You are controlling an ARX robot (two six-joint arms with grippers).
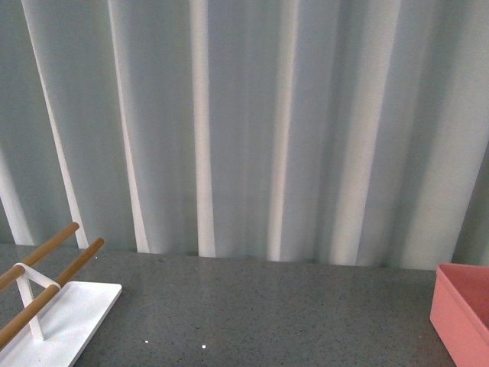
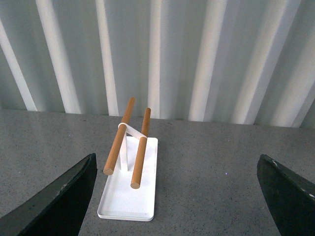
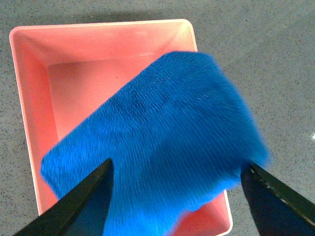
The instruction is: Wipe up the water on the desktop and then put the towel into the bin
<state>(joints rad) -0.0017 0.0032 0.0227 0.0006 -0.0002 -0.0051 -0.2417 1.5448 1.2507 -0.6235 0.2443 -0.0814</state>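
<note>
In the right wrist view the blue towel (image 3: pixel 157 142) is blurred, loose between my open right gripper's (image 3: pixel 179 196) spread fingers and over the pink bin (image 3: pixel 34 88). Whether it touches the bin I cannot tell. The bin stands on the dark grey speckled desktop (image 3: pixel 266 59). In the front view only the bin's left side with its far left corner (image 1: pixel 462 310) shows at the right edge; neither arm shows there. My left gripper (image 2: pixel 177 196) is open and empty above the desktop (image 2: pixel 216 167), facing the rack.
A white rack (image 2: pixel 129 187) with two wooden rods stands on the desktop at the left, also in the front view (image 1: pixel 53 310). A pale pleated curtain (image 1: pixel 244 122) hangs behind the desk. A few small bright specks (image 1: pixel 203 348) dot the desktop.
</note>
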